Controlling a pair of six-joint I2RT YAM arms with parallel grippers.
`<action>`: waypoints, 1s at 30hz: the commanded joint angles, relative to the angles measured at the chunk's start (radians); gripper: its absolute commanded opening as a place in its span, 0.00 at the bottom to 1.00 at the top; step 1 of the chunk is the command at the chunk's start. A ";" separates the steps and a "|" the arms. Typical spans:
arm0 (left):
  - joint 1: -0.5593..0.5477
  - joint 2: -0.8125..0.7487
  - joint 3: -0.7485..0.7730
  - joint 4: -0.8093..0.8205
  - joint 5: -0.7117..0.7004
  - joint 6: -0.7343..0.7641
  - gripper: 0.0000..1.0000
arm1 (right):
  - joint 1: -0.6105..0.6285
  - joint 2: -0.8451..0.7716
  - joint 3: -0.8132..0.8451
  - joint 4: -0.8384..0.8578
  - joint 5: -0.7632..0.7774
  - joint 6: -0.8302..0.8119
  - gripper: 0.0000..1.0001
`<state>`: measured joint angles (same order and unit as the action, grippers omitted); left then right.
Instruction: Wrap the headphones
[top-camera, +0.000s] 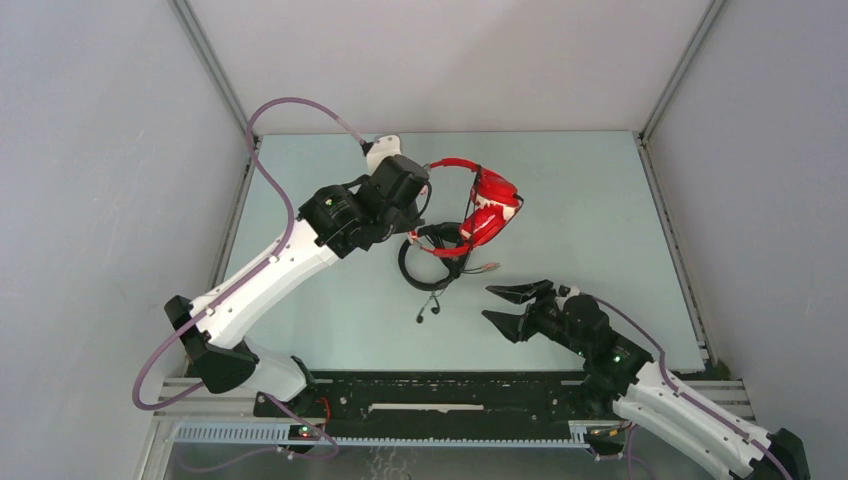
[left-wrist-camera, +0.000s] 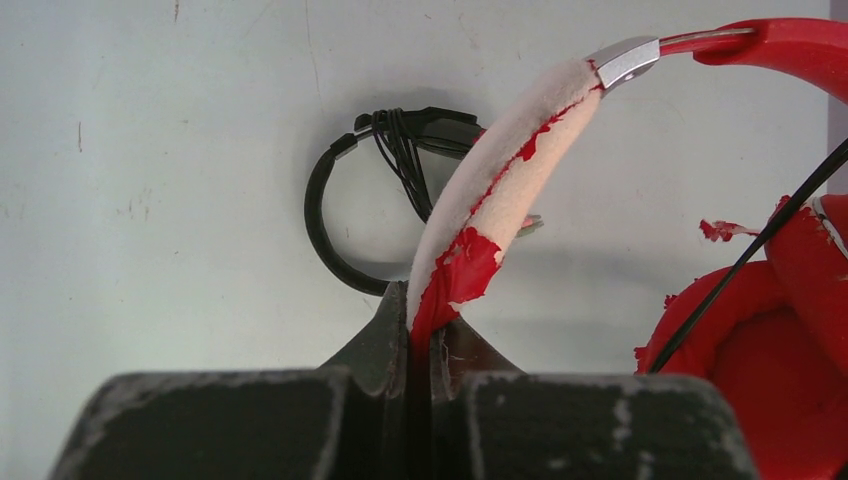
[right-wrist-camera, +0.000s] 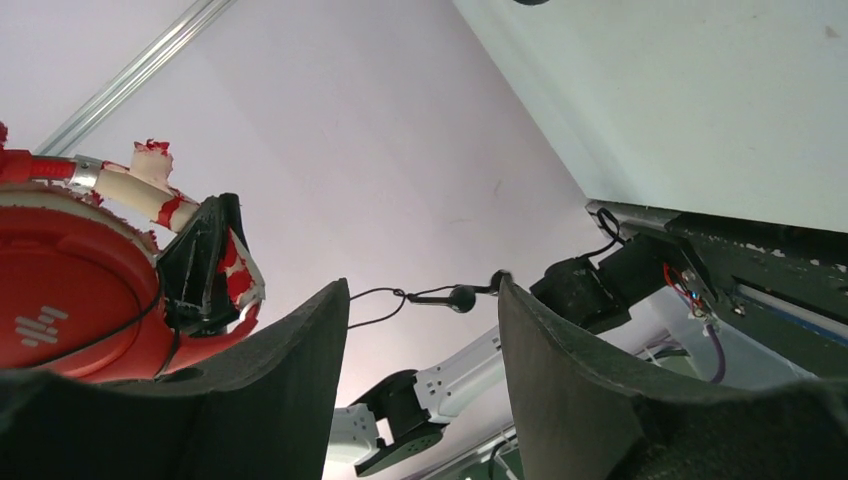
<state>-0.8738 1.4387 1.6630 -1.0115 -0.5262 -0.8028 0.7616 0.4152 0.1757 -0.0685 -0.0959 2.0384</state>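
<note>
Seen on my overhead feed, the left gripper (top-camera: 422, 222) is clamped hard on the headphones (top-camera: 488, 212), which hang above the far middle of the tabletop (top-camera: 600, 220). The left wrist camera gives me the close view. Its fingers (left-wrist-camera: 382, 340) are pressed together on the curved headband (left-wrist-camera: 520, 170), at a spot where the red skin has flaked off to show pale padding. A silver slider joins that padding to the smooth red part of the band, which runs out to the upper right of the view. The two red earcups (top-camera: 483, 225) lie folded close together on the right side of the band, turned toward the right arm.

A second, black pair of headphones lies beside the headband, its cable bunched where its strands cross. A pair of earbuds is toward the near edge of the tabletop. The red earcups do not touch the surface.

The right gripper (top-camera: 510, 308) stands apart from the headphones at the near right. Its fingers are spread wide with nothing between them and point toward the earbuds.
</note>
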 joint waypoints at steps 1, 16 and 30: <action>0.007 -0.045 0.033 0.090 0.020 -0.006 0.00 | 0.001 0.105 0.001 0.215 -0.035 0.133 0.65; 0.007 -0.088 -0.034 0.157 0.059 0.024 0.00 | -0.029 0.216 -0.010 0.360 -0.041 0.167 0.65; 0.002 -0.085 -0.060 0.189 0.137 0.013 0.00 | -0.054 0.348 -0.001 0.467 -0.060 0.171 0.65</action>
<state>-0.8738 1.3922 1.6123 -0.9203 -0.4068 -0.7742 0.7128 0.7471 0.1696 0.3202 -0.1436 2.0384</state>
